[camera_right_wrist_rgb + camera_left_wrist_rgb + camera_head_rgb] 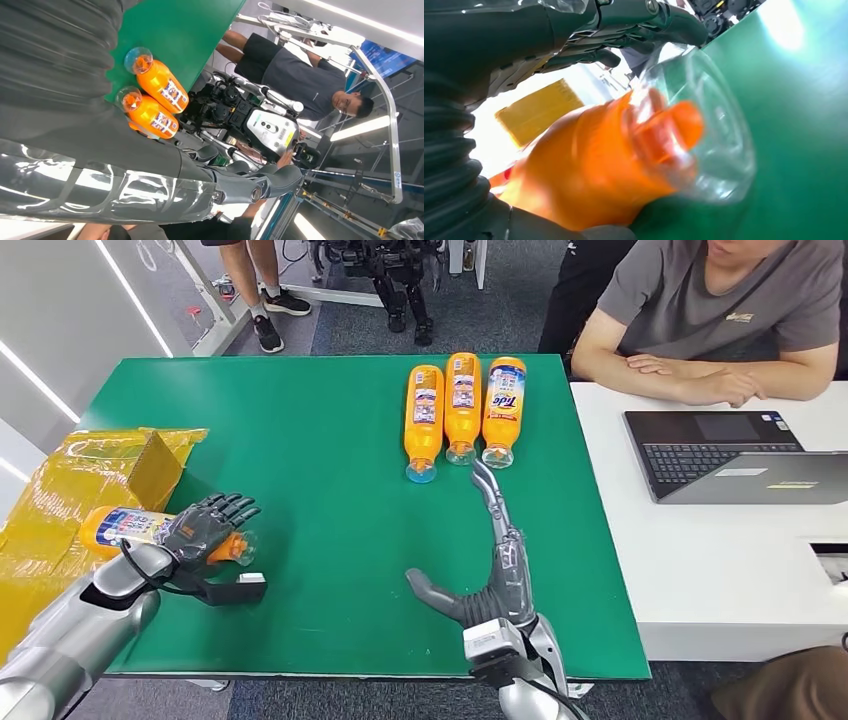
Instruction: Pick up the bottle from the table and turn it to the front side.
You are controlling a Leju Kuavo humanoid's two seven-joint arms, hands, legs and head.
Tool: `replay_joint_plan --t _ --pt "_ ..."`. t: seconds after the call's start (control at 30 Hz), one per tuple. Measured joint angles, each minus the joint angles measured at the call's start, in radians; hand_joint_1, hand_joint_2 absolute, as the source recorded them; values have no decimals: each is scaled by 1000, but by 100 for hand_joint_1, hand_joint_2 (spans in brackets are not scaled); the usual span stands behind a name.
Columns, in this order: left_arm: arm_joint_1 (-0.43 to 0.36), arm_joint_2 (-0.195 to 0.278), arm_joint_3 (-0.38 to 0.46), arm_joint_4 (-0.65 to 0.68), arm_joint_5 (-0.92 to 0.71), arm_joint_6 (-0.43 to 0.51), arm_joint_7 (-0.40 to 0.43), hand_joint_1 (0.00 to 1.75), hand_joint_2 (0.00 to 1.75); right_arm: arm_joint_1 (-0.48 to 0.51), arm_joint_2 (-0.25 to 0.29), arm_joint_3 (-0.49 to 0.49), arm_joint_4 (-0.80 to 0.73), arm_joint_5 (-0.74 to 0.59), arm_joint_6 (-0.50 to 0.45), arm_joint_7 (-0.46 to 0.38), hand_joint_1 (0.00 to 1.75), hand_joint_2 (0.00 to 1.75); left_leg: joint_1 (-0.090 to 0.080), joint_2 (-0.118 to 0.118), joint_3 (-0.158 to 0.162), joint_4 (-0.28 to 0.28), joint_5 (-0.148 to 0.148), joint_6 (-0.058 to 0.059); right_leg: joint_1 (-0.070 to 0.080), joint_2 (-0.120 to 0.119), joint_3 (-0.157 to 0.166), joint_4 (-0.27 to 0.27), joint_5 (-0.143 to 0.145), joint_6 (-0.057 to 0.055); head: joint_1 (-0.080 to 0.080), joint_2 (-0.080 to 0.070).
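Observation:
An orange bottle (125,527) with a clear cap lies on its side at the left edge of the green table (320,440). My left hand (205,530) is open over it near the neck, fingers out straight. Up close in the left wrist view the orange bottle (589,170) and its clear cap (719,150) sit under my fingers (649,20). Three more orange bottles (462,405) lie side by side at the far right of the table, caps toward me. My right hand (495,560) is held open well above the table, its fingertips just short of them. Two of those bottles (155,97) appear past my right hand (240,185).
A yellow-taped cardboard box (90,490) stands at the table's left edge, right behind the lying bottle. A white desk (700,560) with a laptop (735,455) adjoins on the right, where a person (720,320) sits with folded arms. Another person and a robot stand beyond the far edge.

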Motion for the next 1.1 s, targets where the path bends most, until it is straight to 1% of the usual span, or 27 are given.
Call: replay_joint_plan --t 0.27,0.43,0.6,0.77,0.93,1.1 --pt "45 69 6 -75 27 -19 19 0 175 15 0 -6 -6 5 -7 0 0 175 0 0 0 0 0 0 0 0 0 0 0 0 0 0" --pt "90 94 30 -136 41 -6 28 0 175 31 0 -13 -11 4 -18 -1 0 175 0 0 0 0 0 0 0 0 0 0 0 0 0 0" --pt "135 101 79 -211 25 23 32 0 175 40 0 -19 -21 4 -25 -1 0 175 0 0 0 0 0 0 0 0 0 0 0 0 0 0" --pt "151 104 125 -267 21 75 16 0 175 53 0 -21 -31 4 -33 0 0 175 0 0 0 0 0 0 0 0 0 0 0 0 0 0" --pt "170 103 175 -326 33 194 6 0 175 71 0 -26 -48 13 -32 3 0 175 0 0 0 0 0 0 0 0 0 0 0 0 0 0" --pt "195 94 217 -370 32 250 2 0 175 81 0 -28 -62 19 -21 6 0 175 0 0 0 0 0 0 0 0 0 0 0 0 0 0"
